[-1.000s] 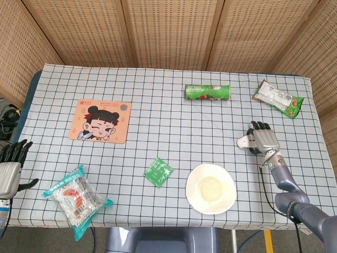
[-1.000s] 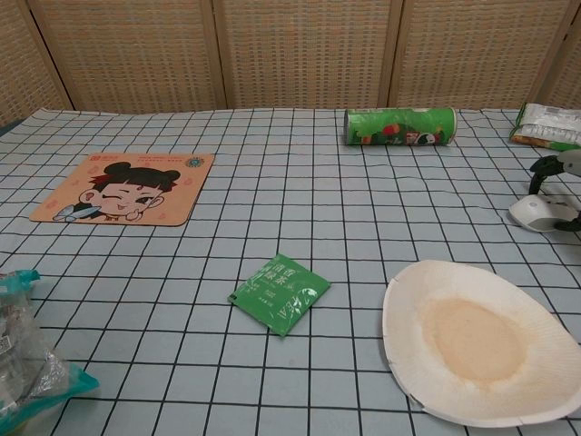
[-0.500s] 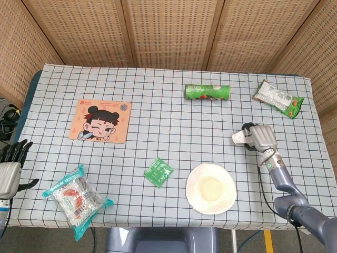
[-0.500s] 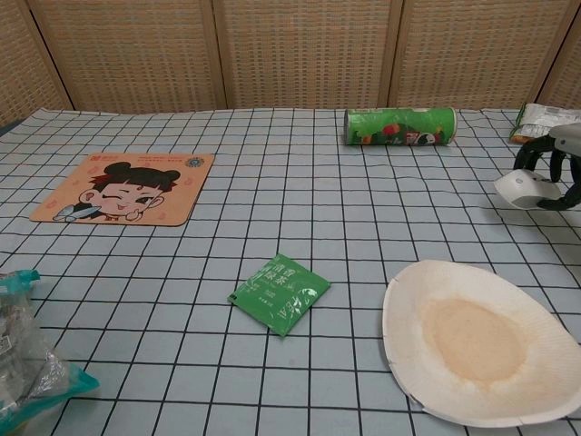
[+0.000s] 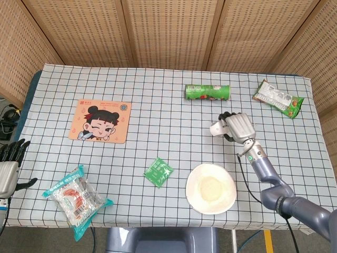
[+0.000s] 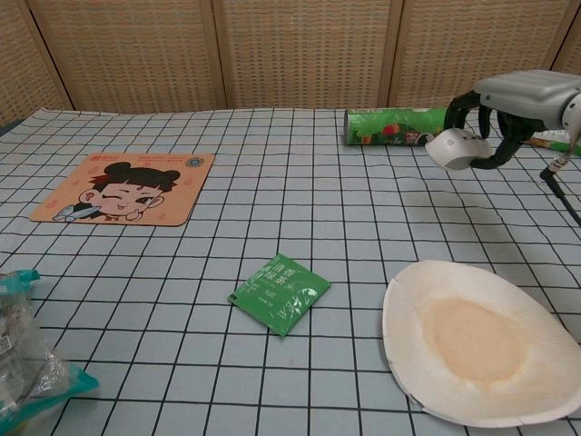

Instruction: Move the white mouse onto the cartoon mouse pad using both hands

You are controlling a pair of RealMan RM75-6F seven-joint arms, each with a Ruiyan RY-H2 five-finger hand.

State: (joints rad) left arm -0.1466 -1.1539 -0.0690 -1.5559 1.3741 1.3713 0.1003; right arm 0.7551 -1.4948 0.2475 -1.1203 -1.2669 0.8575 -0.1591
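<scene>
Across my checked desk (image 5: 158, 113) a green snack tube (image 5: 207, 92) lies on its side toward twelve o'clock, and a green-and-white snack bag (image 5: 278, 98) sits out at two o'clock near the far right corner. A white paper plate (image 5: 210, 188) rests at five o'clock, close to the near edge, with a small green sachet (image 5: 158, 172) just to its left near six o'clock. A clear packet with red print (image 5: 77, 200) lies at seven o'clock by the near left corner. The sachet and the open cloth lie between my right side and the cartoon mouse pad (image 5: 100, 120), which sits flat at ten o'clock, peach-coloured with a winking dark-haired face. The white mouse (image 6: 454, 148) is small, smooth and rounded; it is off the desk, raised at about three o'clock, just in front of the snack tube and well apart from the pad. My right robot hand (image 5: 235, 127) holds it, dark fingers curled around its body from above. My left robot hand (image 5: 9, 167) hangs beyond the left edge at eight o'clock, fingers apart, holding nothing.
</scene>
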